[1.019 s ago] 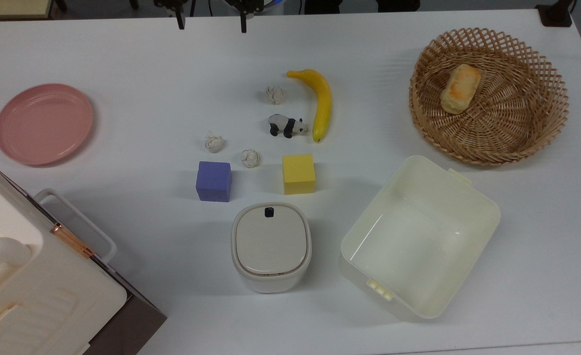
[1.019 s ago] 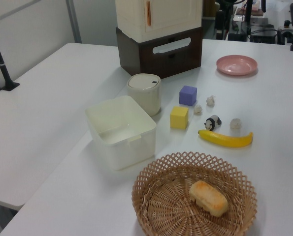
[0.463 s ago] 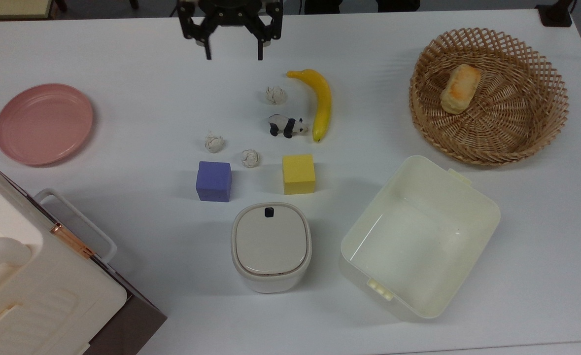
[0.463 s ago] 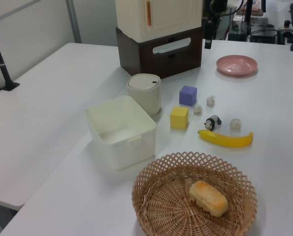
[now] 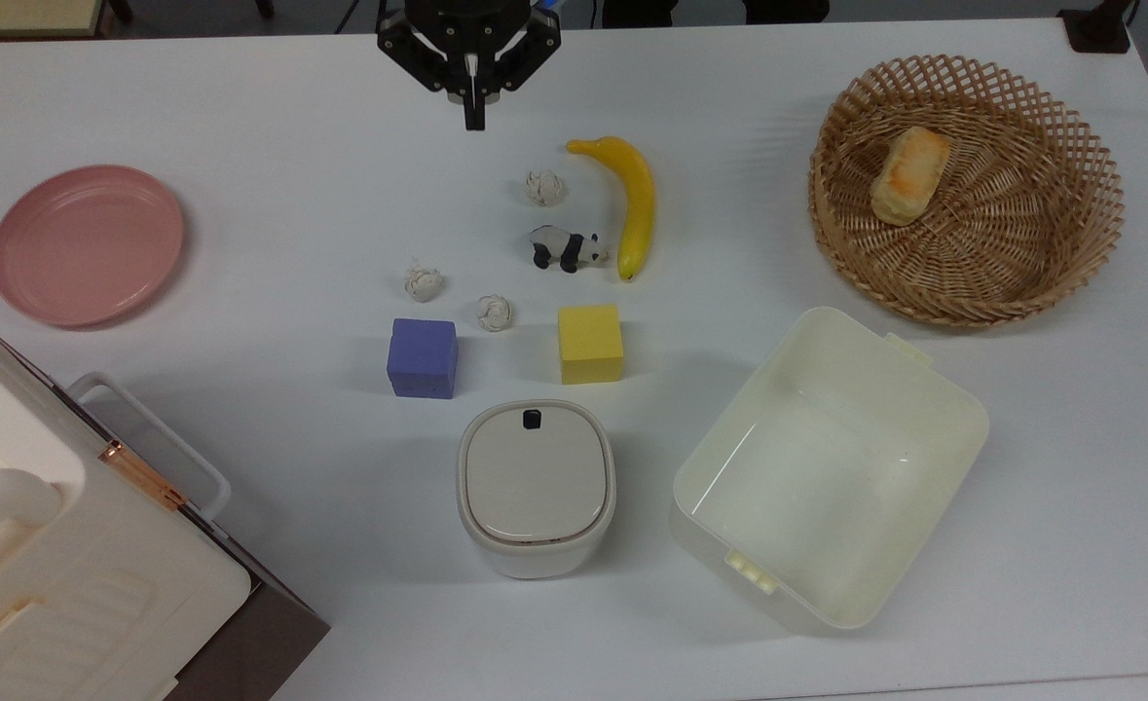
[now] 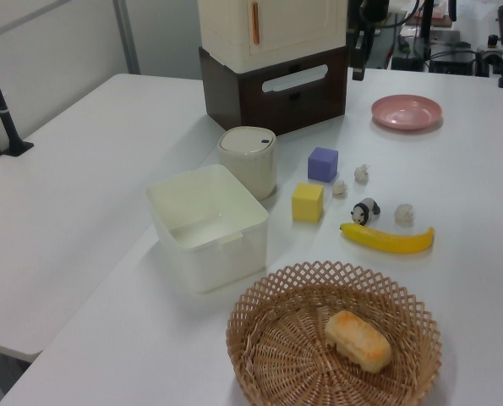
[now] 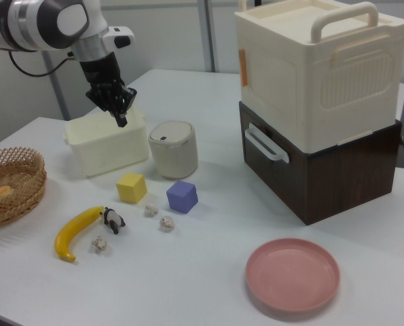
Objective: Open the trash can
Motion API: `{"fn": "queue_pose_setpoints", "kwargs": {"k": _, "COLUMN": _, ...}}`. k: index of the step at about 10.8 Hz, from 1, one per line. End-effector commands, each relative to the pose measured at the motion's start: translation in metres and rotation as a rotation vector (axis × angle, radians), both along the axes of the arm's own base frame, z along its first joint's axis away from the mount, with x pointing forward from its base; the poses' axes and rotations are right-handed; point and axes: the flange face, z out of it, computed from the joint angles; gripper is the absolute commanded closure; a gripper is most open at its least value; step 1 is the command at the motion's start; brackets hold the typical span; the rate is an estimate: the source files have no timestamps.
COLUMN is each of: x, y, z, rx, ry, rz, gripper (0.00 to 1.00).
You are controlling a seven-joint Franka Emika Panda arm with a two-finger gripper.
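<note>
The trash can (image 5: pixel 535 487) is a small off-white rounded bin with a beige-grey lid lying flat and shut, and a black button (image 5: pixel 532 419) at its far rim. It stands near the table's front in the top view, and also shows in the left view (image 6: pixel 248 161) and the right view (image 7: pixel 173 149). My gripper (image 5: pixel 474 112) hangs shut and empty above the table's far edge, well beyond the trash can, with its fingers pressed together and pointing down. It shows high above the table in the right view (image 7: pixel 121 119) and at the back in the left view (image 6: pixel 357 68).
Between gripper and trash can lie a banana (image 5: pixel 634 204), a toy panda (image 5: pixel 566 248), three paper balls, a purple cube (image 5: pixel 423 357) and a yellow cube (image 5: pixel 590 343). A cream tub (image 5: pixel 807 487), a wicker basket (image 5: pixel 1021 263), a pink plate (image 5: pixel 87 243) and a big white box (image 5: pixel 67 565) surround them.
The gripper has come down and forward over the table's far edge, and its fingers have gone from wide apart to shut. The trash can and the other things have not moved.
</note>
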Motion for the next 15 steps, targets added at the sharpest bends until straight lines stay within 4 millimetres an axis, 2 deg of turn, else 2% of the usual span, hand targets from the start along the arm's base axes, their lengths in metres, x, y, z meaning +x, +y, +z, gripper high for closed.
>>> {"fn": "queue_pose_setpoints", "kwargs": {"k": 1, "x": 0.025, "y": 0.015, "z": -0.009, "rx": 0.015, "ry": -0.097, "rz": 0.034, "gripper": 1.0}}
{"fn": "queue_pose_setpoints", "kwargs": {"k": 4, "x": 0.071, "y": 0.034, "z": -0.036, "rx": 0.011, "ry": -0.18, "rz": 0.049, "gripper": 1.0}}
{"fn": "queue_pose_setpoints", "kwargs": {"k": 6, "x": 0.093, "y": 0.045, "z": -0.059, "rx": 0.013, "ry": -0.266, "rz": 0.067, "gripper": 1.0}}
{"fn": "queue_pose_setpoints", "kwargs": {"k": 11, "x": 0.127, "y": 0.068, "z": -0.12, "rx": 0.022, "ry": -0.384, "rz": 0.105, "gripper": 1.0}}
{"fn": "queue_pose_setpoints", "kwargs": {"k": 13, "x": 0.139, "y": 0.068, "z": -0.144, "rx": 0.02, "ry": -0.438, "rz": 0.112, "gripper": 1.0}}
{"fn": "queue_pose_setpoints", "kwargs": {"k": 15, "x": 0.143, "y": 0.068, "z": -0.165, "rx": 0.013, "ry": -0.417, "rz": 0.115, "gripper": 1.0}}
